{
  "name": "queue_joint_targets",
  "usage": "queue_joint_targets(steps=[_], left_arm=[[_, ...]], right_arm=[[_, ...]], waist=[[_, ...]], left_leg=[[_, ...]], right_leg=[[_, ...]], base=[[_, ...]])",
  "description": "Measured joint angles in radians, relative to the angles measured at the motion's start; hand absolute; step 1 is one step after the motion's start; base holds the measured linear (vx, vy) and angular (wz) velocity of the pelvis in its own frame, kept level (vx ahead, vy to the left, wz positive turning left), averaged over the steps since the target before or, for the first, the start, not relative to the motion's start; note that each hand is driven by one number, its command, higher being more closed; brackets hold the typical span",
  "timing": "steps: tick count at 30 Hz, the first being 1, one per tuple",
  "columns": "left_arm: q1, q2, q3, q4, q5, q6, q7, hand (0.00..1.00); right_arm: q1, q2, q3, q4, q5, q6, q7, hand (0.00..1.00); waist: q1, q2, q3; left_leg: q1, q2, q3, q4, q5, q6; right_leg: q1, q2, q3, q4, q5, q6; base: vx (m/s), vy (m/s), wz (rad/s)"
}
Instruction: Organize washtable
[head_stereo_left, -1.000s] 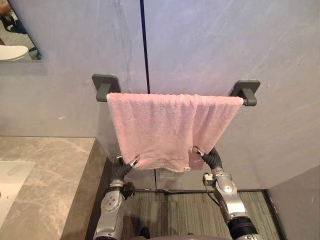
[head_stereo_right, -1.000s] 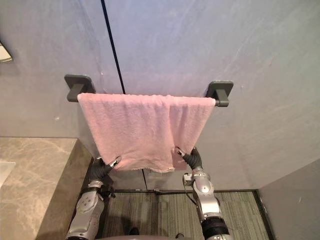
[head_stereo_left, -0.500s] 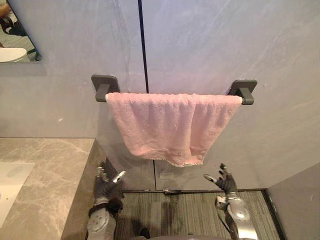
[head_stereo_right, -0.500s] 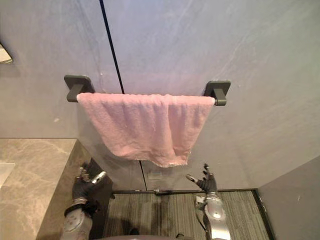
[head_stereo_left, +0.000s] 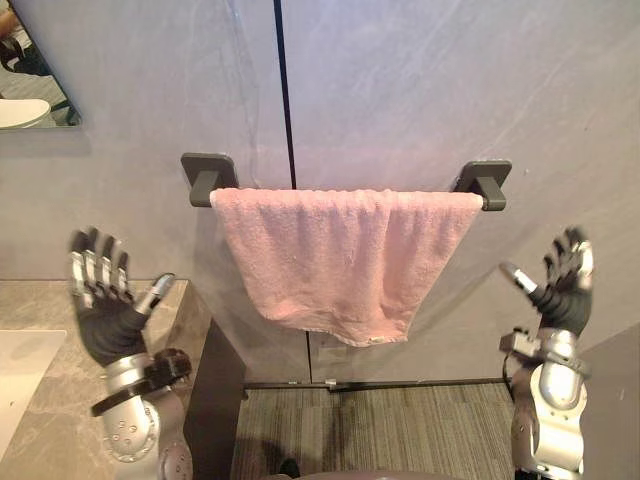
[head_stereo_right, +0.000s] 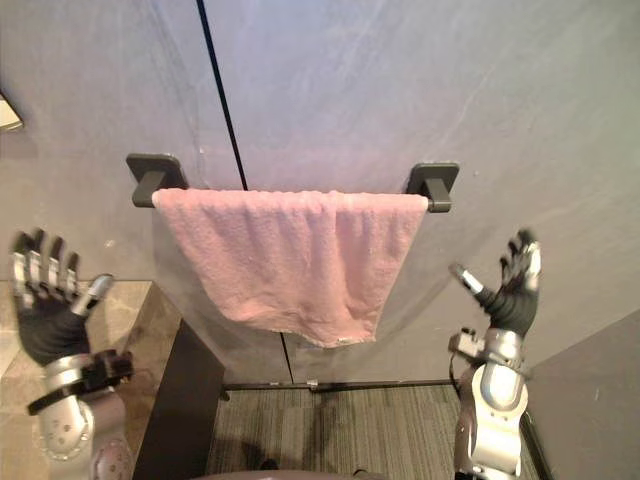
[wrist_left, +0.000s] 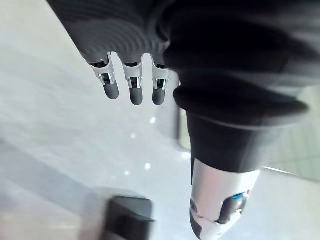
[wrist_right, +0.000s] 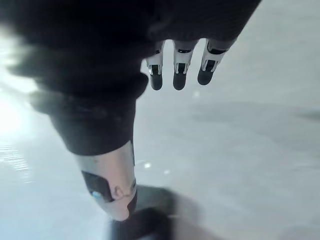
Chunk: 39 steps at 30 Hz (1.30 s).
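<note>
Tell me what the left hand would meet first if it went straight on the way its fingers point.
Probably the grey wall beside the towel bar's bracket; the open left hand points at bare wall, clear of the pink towel. Depth is unclear.

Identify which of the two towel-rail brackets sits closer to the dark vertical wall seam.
The left bracket, just beside the seam; the right bracket sits far from it.
</note>
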Motion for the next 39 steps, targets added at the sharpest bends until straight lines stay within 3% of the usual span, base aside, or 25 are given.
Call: queue_joint_targets(steps=[4, 8, 11, 14, 17, 21, 28, 33, 39], left_arm=[[-0.04, 0.087, -0.09, -0.09, -0.092, -0.021, -0.056, 0.0], [-0.071, 0.199, -0.281, -0.116, -0.19, -0.03, -0.167, 0.0], [-0.073, 0.308, -0.456, -0.114, -0.264, -0.007, -0.297, 0.0], [-0.085, 0.384, -0.542, -0.09, -0.349, 0.022, -0.387, 0.0], [-0.088, 0.459, -0.619, -0.043, -0.378, 0.058, -0.457, 0.0], [-0.086, 0.508, -0.638, 0.017, -0.377, 0.072, -0.496, 0.0], [-0.084, 0.489, -0.633, 0.146, -0.335, 0.072, -0.481, 0.0], [-0.085, 0.383, -0.598, 0.27, -0.237, 0.077, -0.43, 0.0], [-0.108, 0.283, -0.568, 0.392, -0.127, 0.085, -0.37, 0.0]], right_arm=[[-0.116, -0.095, 0.148, -0.111, 0.095, -0.06, 0.057, 0.0], [-0.199, -0.17, 0.35, -0.149, 0.203, -0.096, 0.167, 0.0], [-0.224, -0.234, 0.471, -0.148, 0.28, -0.096, 0.256, 0.0], [-0.224, -0.292, 0.548, -0.143, 0.363, -0.086, 0.322, 0.0], [-0.219, -0.365, 0.619, -0.136, 0.425, -0.062, 0.387, 0.0], [-0.201, -0.428, 0.676, -0.08, 0.472, -0.028, 0.451, 0.0], [-0.128, -0.464, 0.723, 0.056, 0.435, 0.018, 0.483, 0.0], [-0.113, -0.457, 0.734, 0.186, 0.321, 0.044, 0.477, 0.0], [-0.113, -0.383, 0.734, 0.32, 0.194, 0.062, 0.452, 0.0]], waist=[[-0.011, 0.008, -0.014], [-0.011, 0.017, -0.027], [-0.012, 0.02, -0.037], [-0.015, 0.021, -0.037], [-0.015, 0.022, -0.038], [-0.014, 0.022, -0.038], [-0.012, 0.02, -0.039], [-0.01, 0.02, -0.045], [-0.007, 0.021, -0.046]], left_leg=[[0.001, -0.001, 0.002, -0.001, 0.0, 0.0], [0.007, -0.001, 0.009, -0.001, 0.0, 0.0], [0.013, -0.001, 0.017, 0.0, 0.0, 0.0], [0.015, 0.0, 0.021, -0.001, 0.0, 0.0], [0.017, 0.0, 0.028, -0.001, 0.0, 0.0], [0.016, 0.0, 0.037, -0.006, 0.001, 0.001], [0.015, 0.0, 0.038, -0.007, 0.001, 0.001], [-0.002, 0.0, 0.037, -0.007, 0.005, 0.003], [-0.021, 0.0, 0.03, -0.006, 0.01, 0.004]], right_leg=[[-0.004, 0.001, 0.004, 0.005, 0.0, 0.0], [-0.004, 0.003, 0.015, 0.009, 0.0, 0.0], [-0.003, 0.004, 0.024, 0.01, 0.0, 0.0], [-0.003, 0.004, 0.028, 0.013, 0.0, 0.0], [-0.007, 0.004, 0.036, 0.017, 0.0, 0.0], [-0.017, 0.004, 0.048, 0.027, 0.0, 0.0], [-0.021, 0.004, 0.05, 0.029, 0.0, 0.0], [-0.039, 0.004, 0.05, 0.03, 0.0, 0.0], [-0.055, 0.005, 0.044, 0.033, 0.0, 0.0]], base=[[-0.04, -0.005, -0.03], [-0.03, -0.001, -0.06], [-0.01, -0.002, -0.08], [-0.02, -0.003, -0.04], [-0.02, -0.002, -0.07], [-0.03, 0.001, -0.08], [0.0, 0.001, -0.01], [0.0, 0.0, 0.0], [0.0, -0.009, 0.04]])
